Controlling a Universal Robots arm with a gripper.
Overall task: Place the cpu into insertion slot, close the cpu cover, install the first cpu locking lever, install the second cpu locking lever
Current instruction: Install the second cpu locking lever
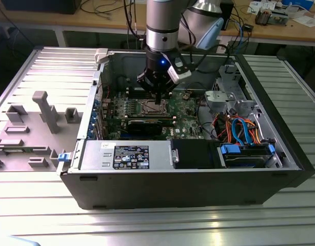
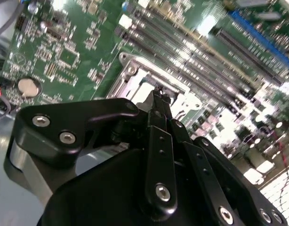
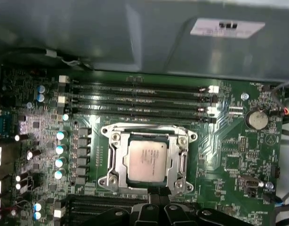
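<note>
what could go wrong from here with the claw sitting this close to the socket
The claw hangs right at the edge of the cpu cover, which lies down around the cpu. A slight sideways drift might scrape the frame or the chip's metal top. The memory slots and the row of capacitors sit close beside the socket, so a wide sweep of the arm may knock them. The case wall stands near the arm too.

A ribbed grey metal table (image 1: 39,215) stretches across the near side and out to the exterior view's left and right, catching pale glare along its near slats, while at the far side a long wooden workbench (image 1: 109,23) holds trailing dark cables (image 1: 128,15) and scattered papers (image 1: 306,20).
</note>
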